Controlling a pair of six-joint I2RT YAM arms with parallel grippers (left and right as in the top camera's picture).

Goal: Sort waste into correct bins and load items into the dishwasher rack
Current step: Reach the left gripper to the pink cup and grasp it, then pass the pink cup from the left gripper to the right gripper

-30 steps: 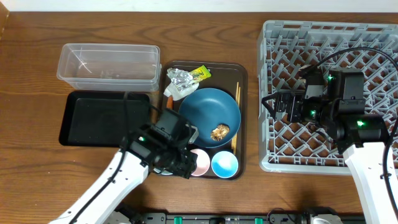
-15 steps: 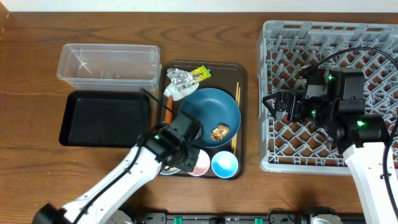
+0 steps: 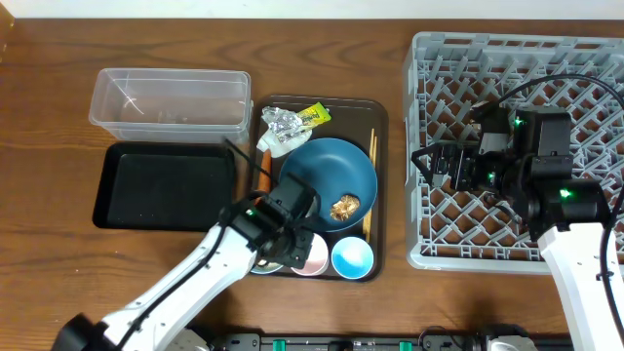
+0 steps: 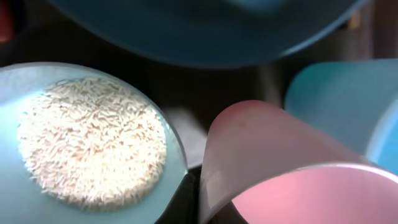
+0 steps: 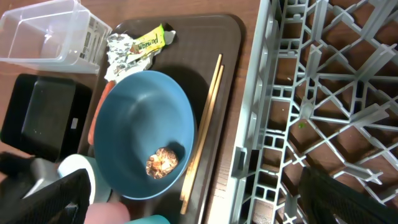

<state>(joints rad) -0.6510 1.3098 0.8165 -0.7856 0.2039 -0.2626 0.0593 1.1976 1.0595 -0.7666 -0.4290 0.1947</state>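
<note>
The left gripper [image 3: 295, 248] is lowered onto the near edge of the brown serving tray [image 3: 353, 117]. It is placed just over the gap between the white bowl [image 4: 18, 193] and the small pink cup [image 4: 280, 162]. Its fingers are hidden under the arm from overhead, but in its own wrist view they are closed.

The rice grains [image 4: 93, 149] are seen heaped in the bowl. The light-blue cup [image 4: 336, 93] is set just beside the pink cup, and the dark-blue plate [image 4: 205, 31] lies behind both.

The right gripper [image 3: 435, 162] is held above the dishwasher rack [image 3: 585, 78] with its fingers spread wide and nothing between them.

No item is loaded in the rack, and the clear tub [image 3: 171, 102] and black tray [image 3: 161, 185] look empty, so the task is judged to be at its start.

A first pick is judged to be in hand, that of the pink cup. For the next move, the pink cup has to be lifted without the bowl being knocked, since the rice would be spilled.
</note>
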